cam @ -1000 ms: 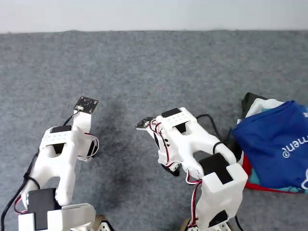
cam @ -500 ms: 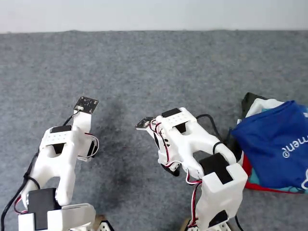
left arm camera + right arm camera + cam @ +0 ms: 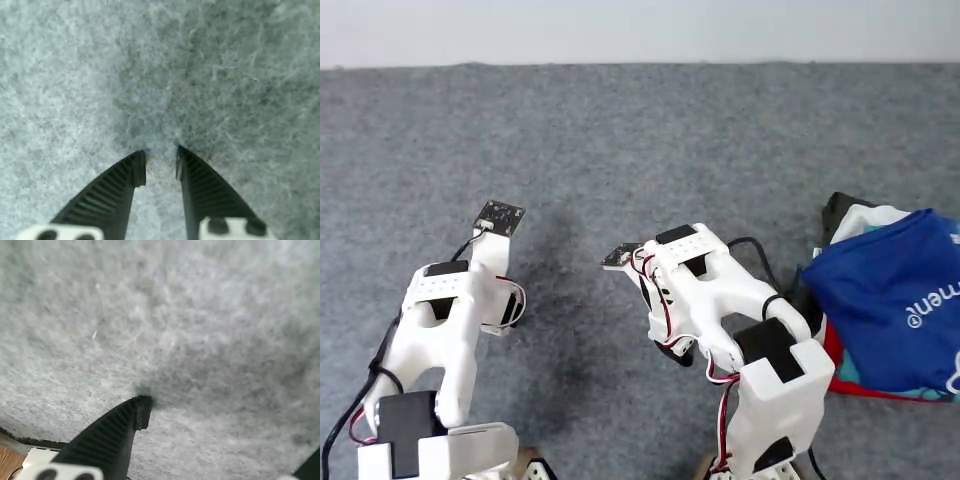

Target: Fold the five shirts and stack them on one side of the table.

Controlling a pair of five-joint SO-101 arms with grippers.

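A pile of folded shirts lies at the table's right edge, with a blue shirt (image 3: 890,300) on top. Beneath it peek out white cloth (image 3: 867,219), dark cloth (image 3: 839,208) and a red edge (image 3: 834,357). The left arm (image 3: 445,325) is folded back near the front edge, left of centre. My left gripper (image 3: 160,165) hangs just above bare grey carpet, open by a narrow gap with nothing in it. The right arm (image 3: 715,300) is folded back beside the pile. My right gripper (image 3: 227,435) is wide open over bare carpet and holds nothing.
Grey felt carpet (image 3: 640,140) covers the whole table up to a pale wall at the back. A strip of wooden table edge (image 3: 7,460) shows beside the right gripper's base. Cables (image 3: 760,262) loop from the right arm toward the pile.
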